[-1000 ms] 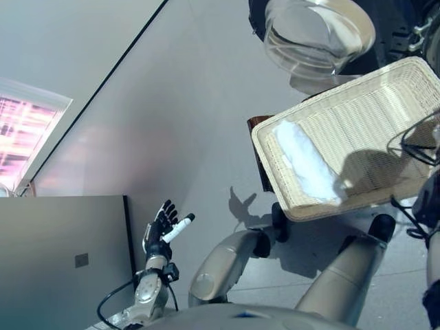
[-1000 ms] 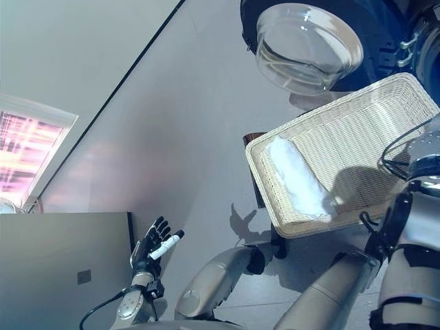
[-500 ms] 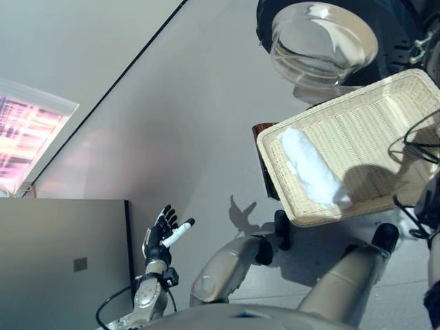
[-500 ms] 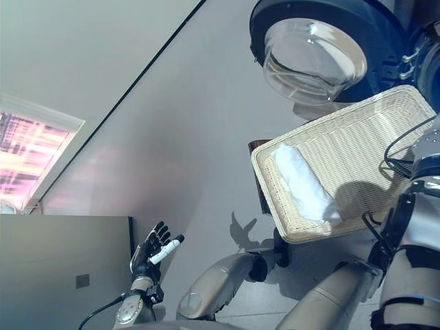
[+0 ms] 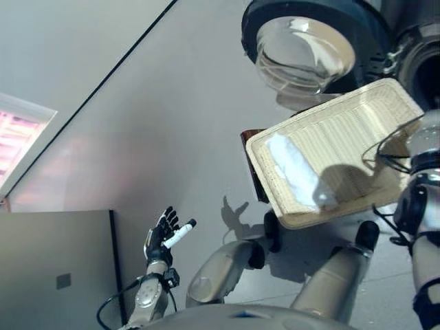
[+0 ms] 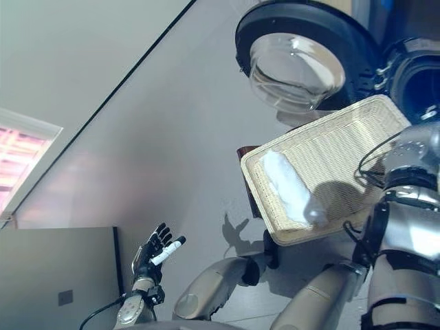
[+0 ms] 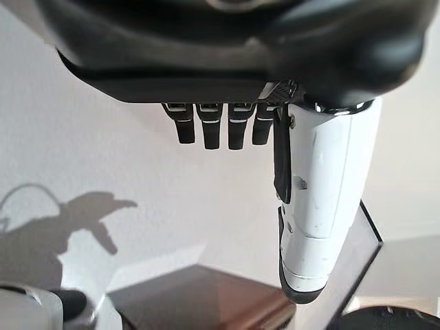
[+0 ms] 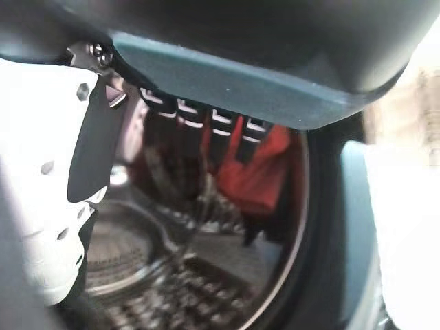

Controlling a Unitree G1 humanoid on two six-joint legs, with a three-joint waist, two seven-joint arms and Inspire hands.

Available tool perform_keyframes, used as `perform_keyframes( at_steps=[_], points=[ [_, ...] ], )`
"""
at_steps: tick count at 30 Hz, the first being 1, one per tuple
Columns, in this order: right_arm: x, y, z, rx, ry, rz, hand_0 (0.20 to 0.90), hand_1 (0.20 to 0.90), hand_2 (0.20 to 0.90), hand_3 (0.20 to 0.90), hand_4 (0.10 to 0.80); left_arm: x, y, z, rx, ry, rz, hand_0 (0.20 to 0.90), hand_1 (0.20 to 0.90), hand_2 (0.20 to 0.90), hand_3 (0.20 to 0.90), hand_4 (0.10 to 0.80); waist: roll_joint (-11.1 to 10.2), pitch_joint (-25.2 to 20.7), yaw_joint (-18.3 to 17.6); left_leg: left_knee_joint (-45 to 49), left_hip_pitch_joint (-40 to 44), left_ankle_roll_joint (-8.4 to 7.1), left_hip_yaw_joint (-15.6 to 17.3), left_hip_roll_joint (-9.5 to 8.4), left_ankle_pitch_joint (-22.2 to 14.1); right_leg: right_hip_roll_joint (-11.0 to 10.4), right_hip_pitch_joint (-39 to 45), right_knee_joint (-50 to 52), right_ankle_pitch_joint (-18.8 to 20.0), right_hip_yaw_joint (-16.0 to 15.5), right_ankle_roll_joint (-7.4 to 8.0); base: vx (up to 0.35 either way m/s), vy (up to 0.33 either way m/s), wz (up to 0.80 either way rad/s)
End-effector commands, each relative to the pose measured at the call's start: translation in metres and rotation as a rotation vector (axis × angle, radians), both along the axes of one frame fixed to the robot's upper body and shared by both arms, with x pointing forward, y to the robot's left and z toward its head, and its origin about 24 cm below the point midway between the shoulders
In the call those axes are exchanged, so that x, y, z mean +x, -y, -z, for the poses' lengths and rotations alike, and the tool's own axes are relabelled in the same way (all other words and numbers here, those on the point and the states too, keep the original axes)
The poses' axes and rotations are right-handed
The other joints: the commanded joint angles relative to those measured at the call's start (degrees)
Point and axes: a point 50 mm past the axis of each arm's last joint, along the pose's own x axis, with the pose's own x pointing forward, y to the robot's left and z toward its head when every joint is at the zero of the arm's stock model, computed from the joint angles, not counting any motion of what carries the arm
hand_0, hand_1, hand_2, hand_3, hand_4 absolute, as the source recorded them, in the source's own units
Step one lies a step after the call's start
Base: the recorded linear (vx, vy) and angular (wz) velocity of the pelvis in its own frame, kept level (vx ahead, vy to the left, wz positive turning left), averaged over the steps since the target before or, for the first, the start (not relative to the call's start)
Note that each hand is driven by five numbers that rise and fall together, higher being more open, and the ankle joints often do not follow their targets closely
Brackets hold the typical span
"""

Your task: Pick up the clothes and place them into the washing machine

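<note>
A white cloth (image 5: 295,175) is seen lying in a pale wicker basket (image 5: 357,130), along the basket's side that is farther from the right arm. The basket is set just in front of the washing machine's open round door (image 5: 306,51), whose glass bowl faces the camera, with the dark drum opening (image 6: 419,86) beside it.

The right hand (image 8: 62,199) is shown only in its own wrist view, where it is held at the mouth of the drum (image 8: 179,275). A red garment (image 8: 258,172) is seen just past its fingers (image 8: 216,134), inside the drum; the fingers are extended toward it, and the garment is not pinched. The white cloth in the basket is well apart from this hand, back outside the machine.

The left hand (image 5: 163,234) is held low and far to the other side of the basket, beside a grey cabinet (image 5: 55,268). Its fingers are spread straight, nothing is grasped, and the white-covered thumb (image 7: 323,206) stands out from the palm
</note>
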Motion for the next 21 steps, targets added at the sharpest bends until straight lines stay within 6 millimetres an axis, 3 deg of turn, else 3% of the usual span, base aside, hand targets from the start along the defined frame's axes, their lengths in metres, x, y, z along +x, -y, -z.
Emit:
perform_keyframes(
  at_steps=[1, 2, 3, 5, 12, 17, 21],
  points=[
    [0.009, -0.012, 0.002, -0.197, -0.074, -0.113, 0.900, 0.900, 0.900, 0.900, 0.800, 0.001, -0.033, -0.003, 0.076, 0.019, -0.082, 0.900, 0.900, 0.900, 0.900, 0.800, 0.7, -3.9, 2.7, -2.1, -4.5, -8.16, -3.6, 2.10, 3.6, -0.4, 3.6, -2.2, -0.6, -2.1, -0.60, 0.015, -0.012, -0.10],
    [0.009, -0.012, 0.002, -0.196, -0.075, -0.112, 0.900, 0.900, 0.900, 0.900, 0.800, 0.001, -0.033, -0.003, 0.077, 0.018, -0.082, 0.900, 0.900, 0.900, 0.900, 0.800, 0.6, -3.9, 2.6, -1.9, -4.3, -8.22, -3.6, 2.01, 3.2, -0.5, 3.8, -2.0, -1.1, -2.2, -0.51, 0.011, -0.049, -0.06],
    [0.016, -0.025, 0.022, -0.167, -0.117, -0.161, 0.900, 0.900, 0.900, 0.900, 0.800, 0.003, -0.033, -0.003, 0.084, 0.023, -0.076, 0.900, 0.900, 0.900, 0.900, 0.800, -0.2, -3.5, 2.8, -2.0, -4.1, -8.24, -3.8, 2.21, 3.3, -0.3, 5.0, -2.9, -0.7, -2.8, -0.66, 0.014, -0.061, 0.02],
    [0.019, -0.035, 0.042, -0.129, -0.151, -0.197, 0.900, 0.900, 0.900, 0.900, 0.800, 0.003, -0.035, -0.003, 0.094, 0.019, -0.073, 0.900, 0.900, 0.900, 0.900, 0.800, -1.0, -3.0, 2.9, -2.0, -3.9, -8.28, -4.4, 2.45, 3.4, -0.2, 6.0, -3.6, -0.4, -3.6, -0.78, -0.013, -0.071, 0.07],
    [0.026, -0.069, 0.084, -0.066, -0.192, -0.319, 0.900, 0.900, 0.900, 0.900, 0.800, 0.006, -0.047, -0.006, 0.129, 0.028, -0.088, 0.900, 0.900, 0.900, 0.900, 0.800, -4.8, -1.2, 3.3, -1.1, -3.4, -8.19, -5.8, 2.95, 3.0, 0.2, 9.2, -4.7, 0.1, -5.8, -1.13, -0.004, -0.060, 0.16],
    [0.023, -0.086, 0.109, -0.012, -0.185, -0.360, 0.900, 0.900, 0.900, 0.900, 0.800, 0.009, -0.055, -0.005, 0.155, 0.017, -0.108, 0.900, 0.900, 0.900, 0.900, 0.800, -7.7, 0.0, 3.4, -1.0, -2.9, -8.23, -7.0, 3.53, 3.5, 0.8, 11.2, -6.0, 1.2, -7.5, -1.46, -0.021, -0.061, 0.16],
    [0.013, -0.107, 0.144, 0.043, -0.221, -0.413, 0.900, 0.900, 0.900, 0.900, 0.800, 0.006, -0.062, 0.000, 0.178, -0.025, -0.130, 0.900, 0.900, 0.900, 0.900, 0.800, -11.1, -0.1, 3.5, -1.8, -0.8, -8.45, -7.9, 4.07, 3.2, 1.3, 14.8, -8.0, 1.2, -9.2, -1.42, 0.029, -0.058, 0.12]
  ],
)
